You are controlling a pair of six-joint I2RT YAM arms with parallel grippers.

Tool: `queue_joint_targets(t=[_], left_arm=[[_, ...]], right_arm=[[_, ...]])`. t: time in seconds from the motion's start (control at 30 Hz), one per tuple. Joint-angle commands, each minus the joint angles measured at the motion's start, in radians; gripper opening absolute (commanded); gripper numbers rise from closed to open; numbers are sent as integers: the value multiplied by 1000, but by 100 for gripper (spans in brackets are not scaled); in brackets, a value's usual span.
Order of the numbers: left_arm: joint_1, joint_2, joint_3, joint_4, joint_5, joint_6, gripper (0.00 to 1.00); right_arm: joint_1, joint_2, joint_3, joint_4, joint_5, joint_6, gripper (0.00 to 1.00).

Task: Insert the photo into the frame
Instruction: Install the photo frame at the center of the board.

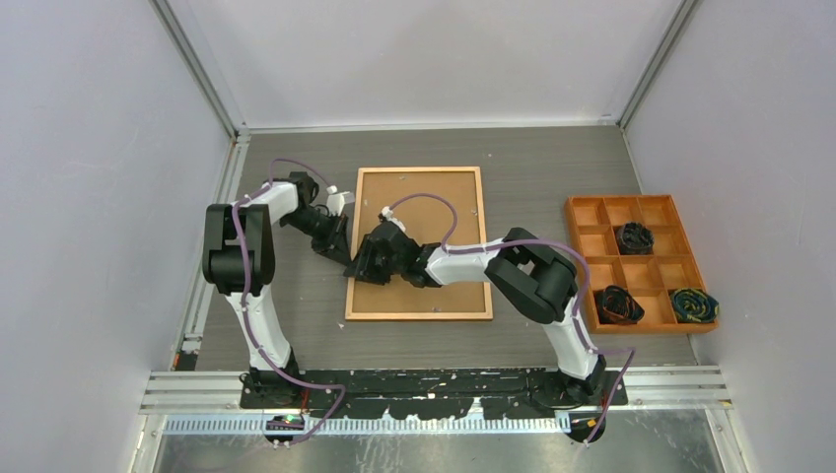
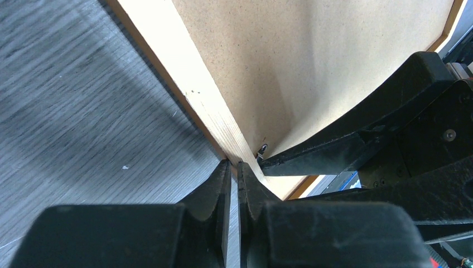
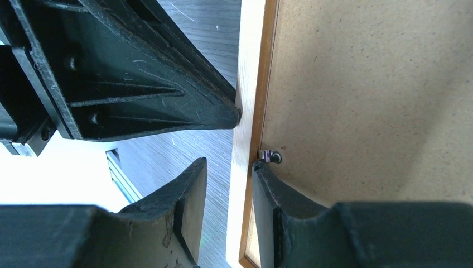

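Observation:
The frame (image 1: 419, 316) lies face down mid-table, with a plain brown backing board (image 1: 434, 197) inside its border. The photo is not in view. My left gripper (image 1: 345, 254) is shut, and its tips (image 2: 235, 165) touch the frame's pale left rail (image 2: 184, 78) from outside. My right gripper (image 1: 363, 271) is open and straddles the same rail (image 3: 248, 67). Its gap (image 3: 228, 164) spans the rail, and one finger sits on the board (image 3: 362, 84) right below a small metal clip (image 3: 271, 156). The left gripper's finger (image 3: 167, 95) is just above it.
An orange compartment tray (image 1: 603, 258) stands at the right with three dark bundles (image 1: 635, 236) in its cells. The enclosure walls border the table on the left, back and right. The arm bases stand at the near edge.

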Motion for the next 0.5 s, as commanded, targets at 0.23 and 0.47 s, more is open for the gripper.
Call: queue_joint_targets(t=[0.23, 0.47], left_arm=[[-5, -9, -6, 8, -58, 33, 7], [-6, -7, -5, 11, -62, 31, 6]], right_arm=[[-34, -161, -62, 12, 58, -42, 45], [-30, -147, -114, 34, 37, -9, 46]])
